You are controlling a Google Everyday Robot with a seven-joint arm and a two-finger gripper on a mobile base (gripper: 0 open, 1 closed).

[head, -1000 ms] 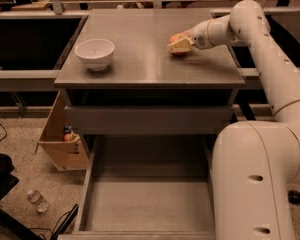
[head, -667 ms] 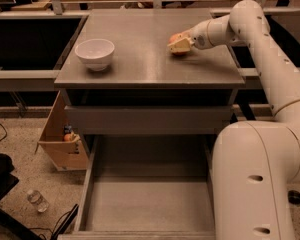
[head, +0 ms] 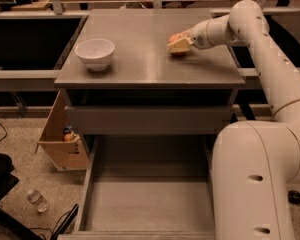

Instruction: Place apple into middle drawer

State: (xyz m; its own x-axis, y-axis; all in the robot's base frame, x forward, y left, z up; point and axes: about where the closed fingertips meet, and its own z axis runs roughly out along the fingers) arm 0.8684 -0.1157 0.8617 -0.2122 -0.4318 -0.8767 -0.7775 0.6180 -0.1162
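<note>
The apple [head: 173,37] is red-orange and sits on the grey cabinet top [head: 140,59], right of centre, mostly hidden by my fingers. My gripper [head: 179,45] reaches in from the right and is shut on the apple, which still rests on the top. The middle drawer [head: 145,199] is pulled out wide open below the cabinet front; its flat grey floor is bare.
A white bowl [head: 95,53] stands on the left part of the cabinet top. A shut drawer front [head: 147,119] lies above the open drawer. A cardboard box [head: 62,139] and a water bottle [head: 38,200] are on the floor at left. My white arm base [head: 260,179] fills the lower right.
</note>
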